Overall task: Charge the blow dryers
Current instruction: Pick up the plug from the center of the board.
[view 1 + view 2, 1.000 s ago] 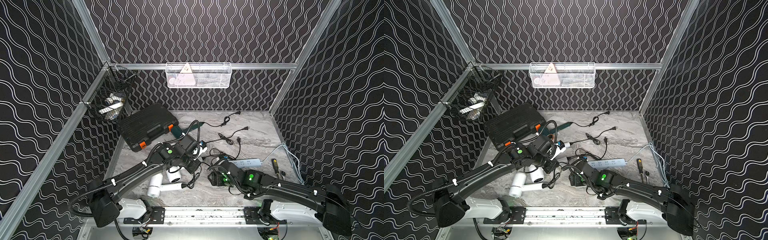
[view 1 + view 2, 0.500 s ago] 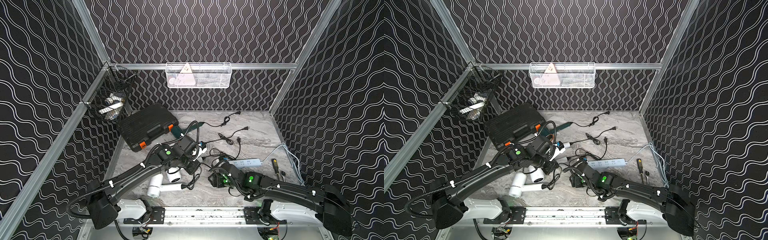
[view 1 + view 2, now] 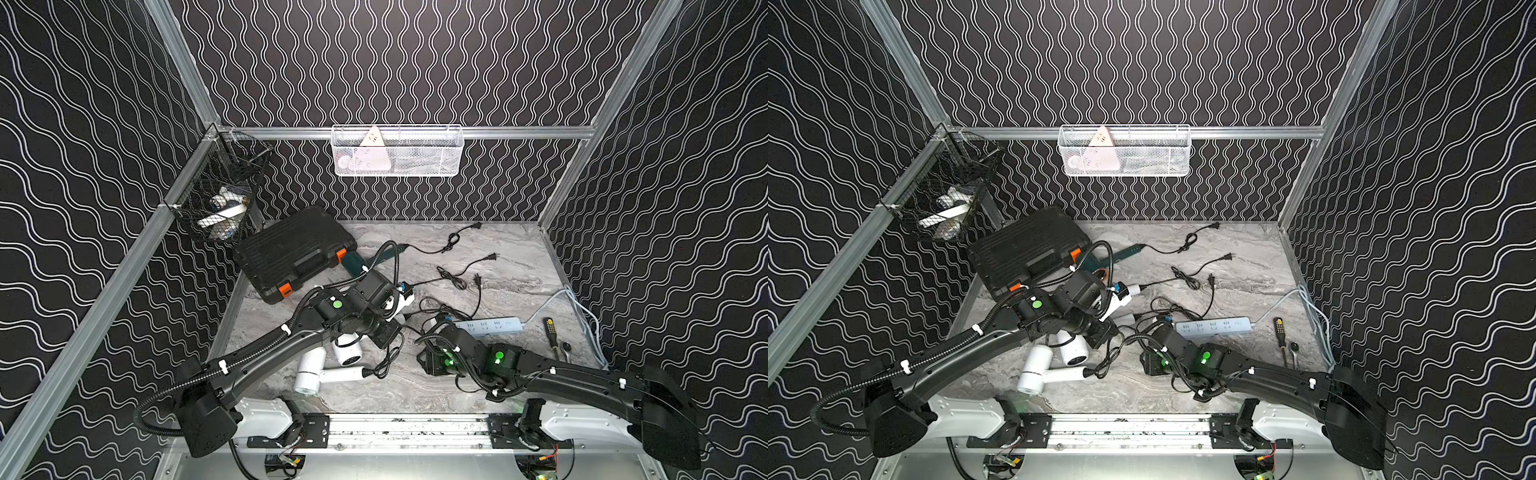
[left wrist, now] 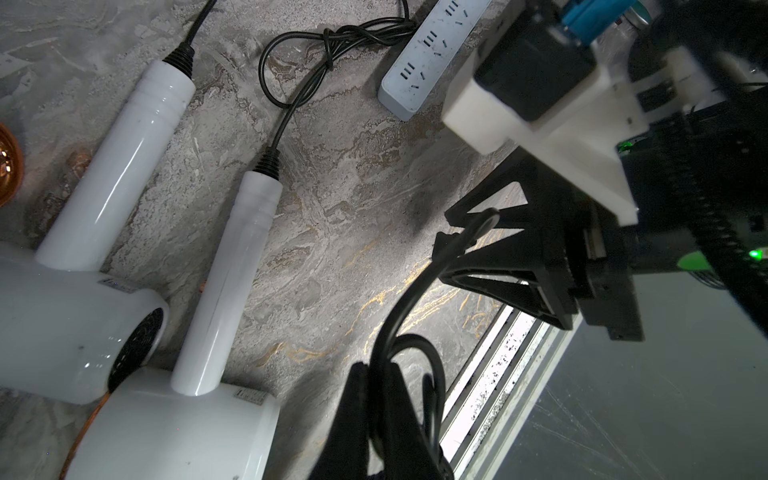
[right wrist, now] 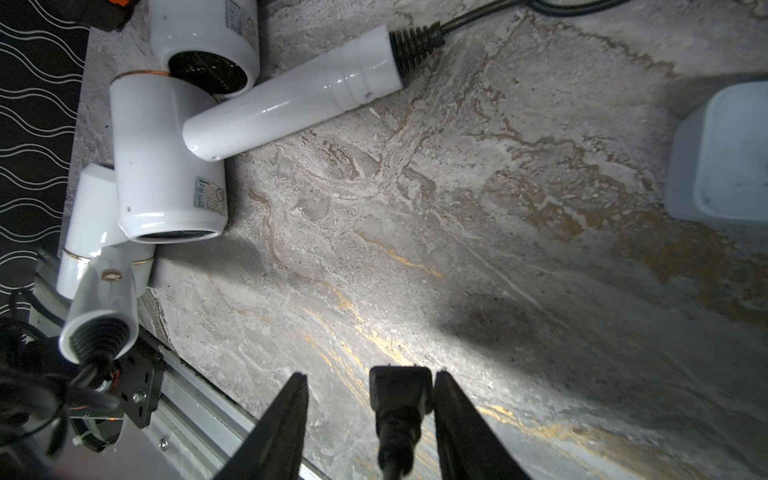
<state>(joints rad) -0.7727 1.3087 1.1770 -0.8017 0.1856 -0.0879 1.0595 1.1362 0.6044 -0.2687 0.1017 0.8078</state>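
Two right fingers [image 5: 461, 432] bracket the black plug [image 5: 400, 397], one touching it.

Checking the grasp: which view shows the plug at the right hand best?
Right wrist: the plug sits close up, whole, between the right hand's fingers. Left wrist gives only a dark, side-on glimpse. In both top views the arm hides it.

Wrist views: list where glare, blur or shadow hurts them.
Left wrist view: glare streaks on the glossy white blow dryers; the white block near the lens is blurred. Right wrist view: a dark shadow on the grey marbled tabletop.
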